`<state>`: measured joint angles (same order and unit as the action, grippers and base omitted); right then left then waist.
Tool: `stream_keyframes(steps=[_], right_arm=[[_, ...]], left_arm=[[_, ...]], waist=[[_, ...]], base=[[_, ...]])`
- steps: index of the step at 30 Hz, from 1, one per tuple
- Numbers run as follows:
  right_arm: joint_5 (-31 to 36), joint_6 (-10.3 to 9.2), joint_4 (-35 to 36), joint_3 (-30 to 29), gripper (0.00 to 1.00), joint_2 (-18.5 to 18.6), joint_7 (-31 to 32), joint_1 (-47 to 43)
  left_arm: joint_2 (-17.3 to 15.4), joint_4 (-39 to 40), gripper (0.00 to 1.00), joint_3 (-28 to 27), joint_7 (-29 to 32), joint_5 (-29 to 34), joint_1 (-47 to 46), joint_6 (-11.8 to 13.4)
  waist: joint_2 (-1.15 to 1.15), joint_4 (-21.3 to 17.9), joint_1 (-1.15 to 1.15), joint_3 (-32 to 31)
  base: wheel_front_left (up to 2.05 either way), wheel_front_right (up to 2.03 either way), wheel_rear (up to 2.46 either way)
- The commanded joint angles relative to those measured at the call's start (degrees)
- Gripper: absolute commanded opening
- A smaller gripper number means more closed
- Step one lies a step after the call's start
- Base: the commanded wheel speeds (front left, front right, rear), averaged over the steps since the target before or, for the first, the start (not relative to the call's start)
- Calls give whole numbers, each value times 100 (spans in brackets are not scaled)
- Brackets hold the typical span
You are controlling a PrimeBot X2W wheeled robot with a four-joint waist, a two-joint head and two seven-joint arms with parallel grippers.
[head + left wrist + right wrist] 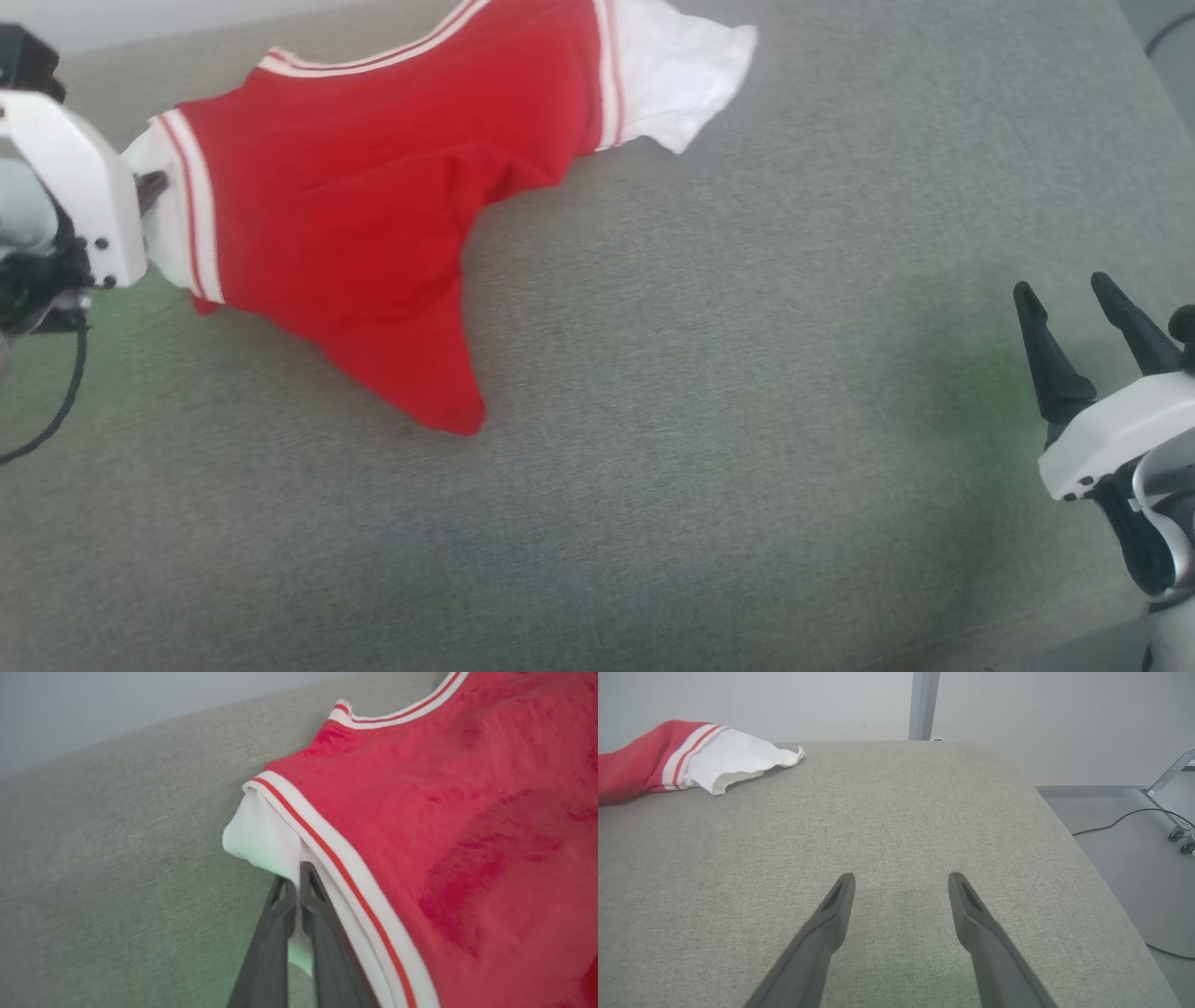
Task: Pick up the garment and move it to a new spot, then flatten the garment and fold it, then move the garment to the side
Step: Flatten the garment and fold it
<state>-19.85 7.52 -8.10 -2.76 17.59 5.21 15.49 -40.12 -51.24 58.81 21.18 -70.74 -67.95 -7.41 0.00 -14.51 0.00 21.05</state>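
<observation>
Pinching the white sleeve (261, 840) of the garment (355, 215), my left gripper (297, 873) has both fingers clamped flat on the cloth. Garment sits rumpled at the upper left of the grey padded surface (747, 420), red body trailing toward me. My right gripper (1064, 291) hovers spread wide and empty, well apart at the lower right.

A grey woven-fabric worktop (896, 812) spans the lower part of the right wrist view, and its rounded edge falls away at the right. Behind it stands a plain pale wall (784, 700) with a grey upright post (923, 704) at top centre. At right are grey floor (1125, 872), a black cable (1150, 809) and a metal frame (1174, 772) on castors (1176, 835). The light is soft and even.
</observation>
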Motion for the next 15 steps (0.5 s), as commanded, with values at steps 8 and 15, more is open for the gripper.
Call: stream_keyframes(steps=[8,15], right_arm=[[73,-6,329,-82,100,49,265,-142],[101,-6,506,35,100,122,504,-230]], left_arm=[[123,-365,59,198,-728,305,179,-9],[268,-668,100,299,-1610,590,181,-9]], waist=[[0,184,0,-59],[0,309,0,-235]], base=[[0,0,0],[0,0,0]])
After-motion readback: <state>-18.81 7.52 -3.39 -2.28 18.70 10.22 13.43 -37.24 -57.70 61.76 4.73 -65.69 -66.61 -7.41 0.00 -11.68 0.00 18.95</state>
